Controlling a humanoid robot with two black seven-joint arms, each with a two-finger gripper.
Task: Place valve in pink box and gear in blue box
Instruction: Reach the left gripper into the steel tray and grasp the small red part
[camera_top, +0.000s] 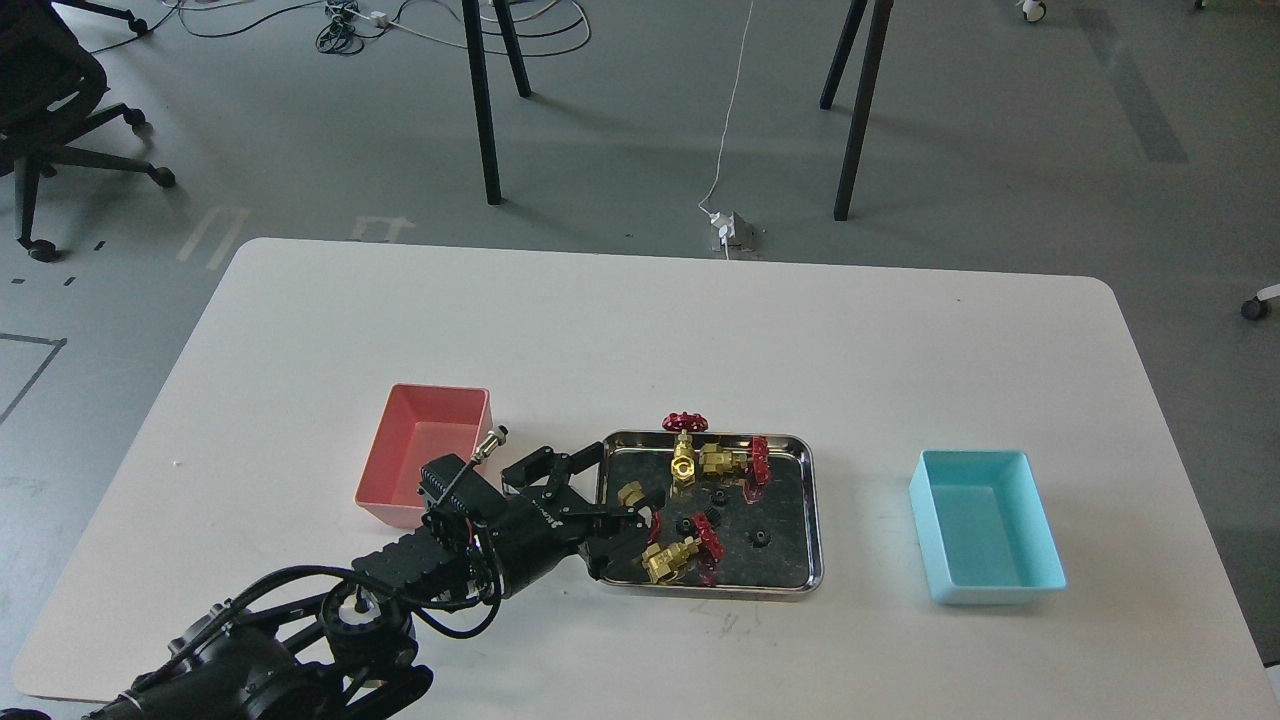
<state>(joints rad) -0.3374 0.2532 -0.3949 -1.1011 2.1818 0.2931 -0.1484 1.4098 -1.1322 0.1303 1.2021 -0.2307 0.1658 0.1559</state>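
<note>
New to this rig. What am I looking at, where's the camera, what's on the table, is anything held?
One picture, taken from the robot's own head, looking down at a white table. The black arm from the lower left is its left arm; the left gripper is open at the left edge of a steel tray, holding nothing. The right arm is out of view. In the tray lie brass valves, one near the fingers, and tiny black gears. A pink box stands left, a blue box right.

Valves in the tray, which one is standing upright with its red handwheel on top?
The valve at the steel tray's far edge; the other valves lie on their sides.
</note>
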